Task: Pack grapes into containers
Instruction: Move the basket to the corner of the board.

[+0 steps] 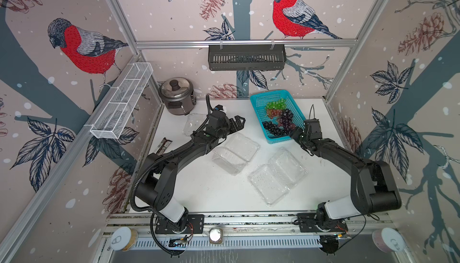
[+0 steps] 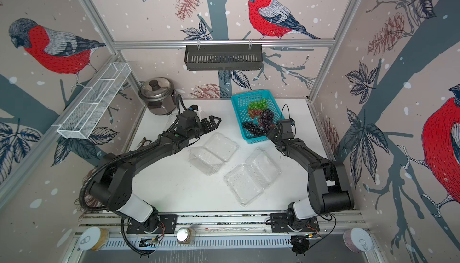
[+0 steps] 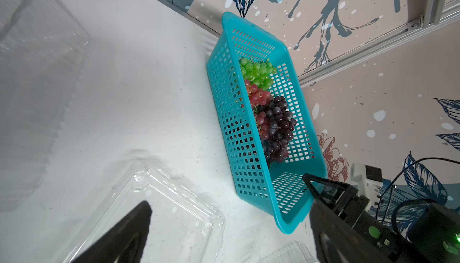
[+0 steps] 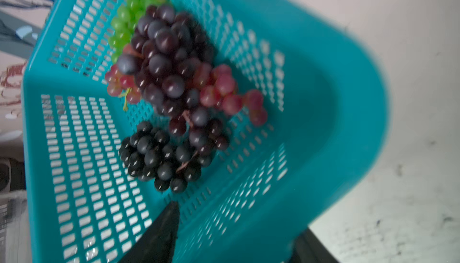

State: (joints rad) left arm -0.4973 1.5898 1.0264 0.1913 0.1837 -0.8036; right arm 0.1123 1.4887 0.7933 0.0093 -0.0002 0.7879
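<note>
The grapes (image 1: 278, 118) are lying in the basket (image 1: 260, 102), and the boxes (image 1: 270, 184) are sitting empty. The left gripper (image 1: 237, 122) is hanging wide open. The right gripper (image 1: 295, 133) is straddling the basket wall. It is not squeezing anything yet. The grapes are looking light, slippery and squashy, so gently pinching a bunch's middle seems best.

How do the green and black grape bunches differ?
Colour: the green bunch is pale green, the black bunch near-black. Place: the green bunch lies toward the basket's far end, the black bunch toward its near end, by the right tool. Both sit in the basket, unpacked.
</note>
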